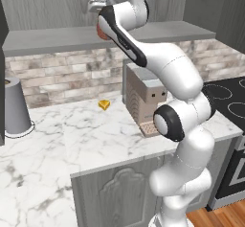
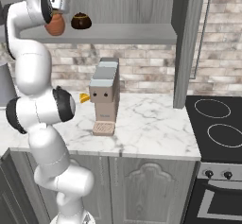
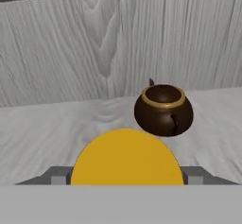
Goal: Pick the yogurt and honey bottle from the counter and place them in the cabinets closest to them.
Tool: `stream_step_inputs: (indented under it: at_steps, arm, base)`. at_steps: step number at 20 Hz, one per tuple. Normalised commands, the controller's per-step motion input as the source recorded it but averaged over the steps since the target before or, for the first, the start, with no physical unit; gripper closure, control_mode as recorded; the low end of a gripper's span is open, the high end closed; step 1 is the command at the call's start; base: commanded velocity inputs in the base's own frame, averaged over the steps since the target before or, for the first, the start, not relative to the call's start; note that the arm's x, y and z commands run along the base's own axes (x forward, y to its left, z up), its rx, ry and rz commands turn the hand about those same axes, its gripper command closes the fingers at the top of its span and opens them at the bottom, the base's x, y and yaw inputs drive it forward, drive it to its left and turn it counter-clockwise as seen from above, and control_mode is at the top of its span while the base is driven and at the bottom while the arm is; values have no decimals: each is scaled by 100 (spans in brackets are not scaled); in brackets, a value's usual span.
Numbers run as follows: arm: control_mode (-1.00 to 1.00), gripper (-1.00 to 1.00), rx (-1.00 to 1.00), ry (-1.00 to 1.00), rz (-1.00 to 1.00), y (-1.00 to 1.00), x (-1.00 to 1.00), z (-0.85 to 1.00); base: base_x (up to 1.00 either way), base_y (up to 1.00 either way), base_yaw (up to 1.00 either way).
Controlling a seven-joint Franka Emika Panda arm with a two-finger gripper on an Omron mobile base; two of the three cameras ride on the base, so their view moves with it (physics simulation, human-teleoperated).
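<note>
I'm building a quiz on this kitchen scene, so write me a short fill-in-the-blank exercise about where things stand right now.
1. The honey bottle sits up on the cabinet shelf, with the dark brown ____ beside it.
2. The small yellow wedge lies on the marble ____.
3. In the right base view the black ____ is at the right end of the counter.

Missing words: pot; counter; stovetop

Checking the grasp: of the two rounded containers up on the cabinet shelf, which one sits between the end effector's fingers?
The amber-orange honey bottle, held in the end effector. The dark brown pot with its gold rim stands free beside it on the shelf.
</note>
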Motion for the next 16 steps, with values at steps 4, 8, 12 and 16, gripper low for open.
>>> stream_step_inputs:
  at_steps: [4, 8, 12, 16]
  arm:
    - [-100, 100, -4, 3, 0, 4, 51, 0]
    - [-100, 100, -4, 3, 0, 11, 64, 0]
    - [-100, -100, -4, 4, 0, 14, 54, 0]
    - [-100, -100, 0, 10, -1, 5, 23, 1]
  base:
    - [0, 0, 0]
    - [0, 0, 0]
    - [0, 0, 0]
    - [0, 0, 0]
